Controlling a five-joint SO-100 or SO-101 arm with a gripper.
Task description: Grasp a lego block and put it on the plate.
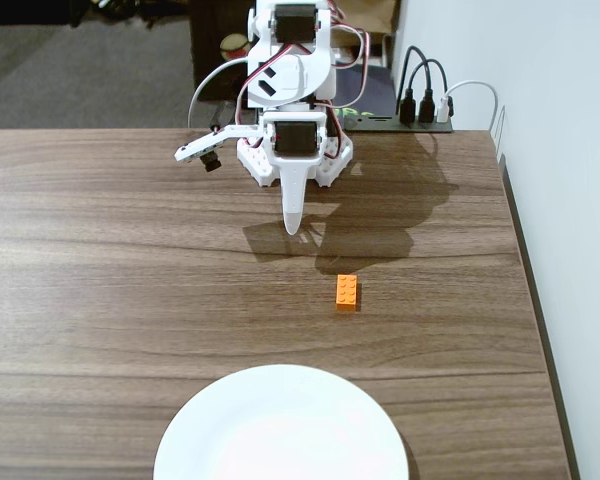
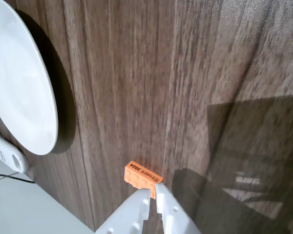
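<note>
The orange lego block (image 1: 347,291) lies flat on the wooden table, studs up, right of centre. The white plate (image 1: 280,430) sits at the near edge, cut off by the bottom of the fixed view. My white gripper (image 1: 294,226) hangs over the table at the far side, behind and a little left of the block, pointing down, shut and empty. In the wrist view the jaws (image 2: 154,193) stand together with only a thin slit, and the block (image 2: 142,174) lies just beyond their tips. The plate (image 2: 19,92) fills the upper left there.
The arm's base (image 1: 295,150) stands at the table's far edge. A black hub with plugged cables (image 1: 420,112) sits behind it to the right. A white wall runs along the table's right edge (image 1: 525,260). A white object with a cable (image 2: 7,153) lies beside the plate.
</note>
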